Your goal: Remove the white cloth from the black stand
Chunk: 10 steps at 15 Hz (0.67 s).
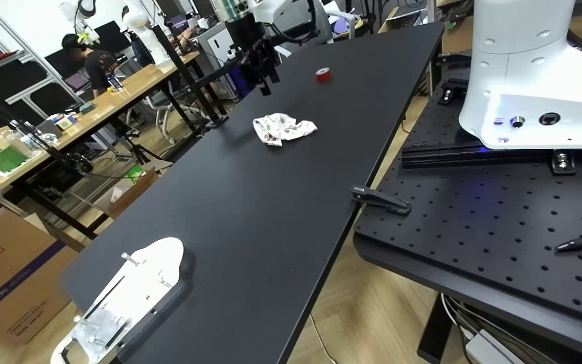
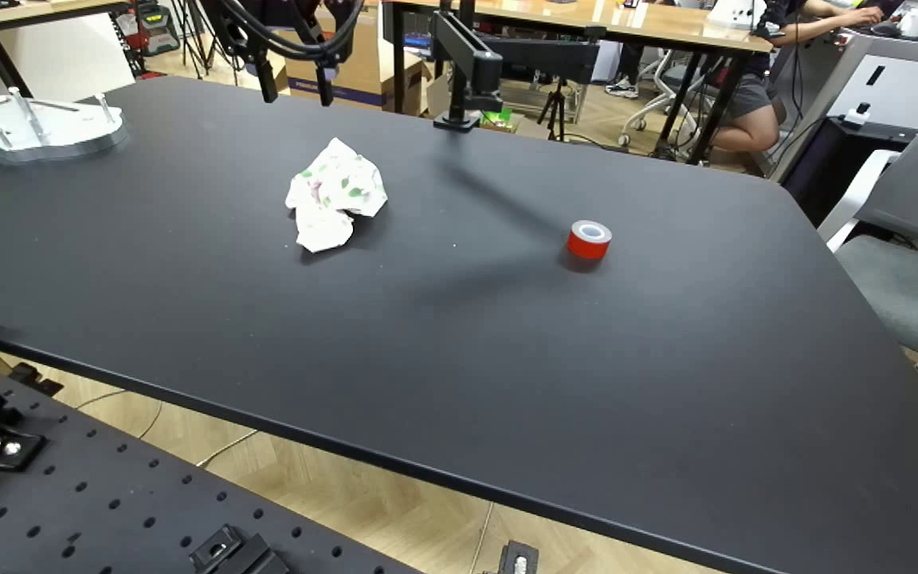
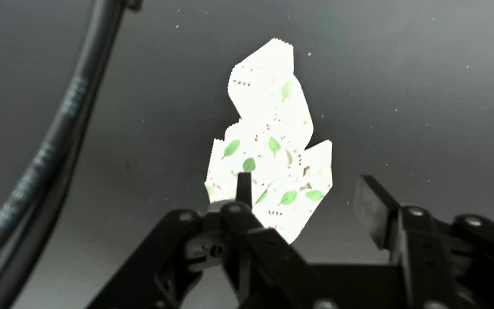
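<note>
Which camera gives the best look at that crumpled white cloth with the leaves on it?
The wrist view. The white cloth looks largest there, its green leaves clear, though the gripper covers part. Both exterior views show it smaller but uncovered, lying crumpled on the black table, with the leaves harder to make out.

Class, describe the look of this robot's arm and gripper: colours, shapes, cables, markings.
The arm's base is white and rounded, with small sockets low on it. The gripper is black and jointed, with two slim fingers. Thick black cables run alongside. No lettering is readable.
</note>
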### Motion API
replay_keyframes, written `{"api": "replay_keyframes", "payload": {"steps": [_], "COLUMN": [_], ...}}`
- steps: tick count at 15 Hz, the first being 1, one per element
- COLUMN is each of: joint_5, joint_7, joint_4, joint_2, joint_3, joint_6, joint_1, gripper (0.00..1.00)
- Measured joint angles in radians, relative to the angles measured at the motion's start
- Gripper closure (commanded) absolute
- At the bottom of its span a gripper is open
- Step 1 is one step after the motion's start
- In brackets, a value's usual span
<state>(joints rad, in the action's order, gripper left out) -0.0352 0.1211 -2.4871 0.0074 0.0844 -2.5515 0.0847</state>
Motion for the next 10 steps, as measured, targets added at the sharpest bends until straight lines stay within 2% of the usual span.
{"api": "replay_keyframes", "payload": {"steps": [3,10], "joint_5": [0.036,0.036], "joint_7": [-0.029,-0.042], "joint_4": [0.000,0.000], "joint_2": [-0.020,-0.026], "joint_3": [0.000,0.000], "joint_6": [0.057,0.065], "joint_1": [-0.001,-0.001], "gripper": [0.12,0.12]}}
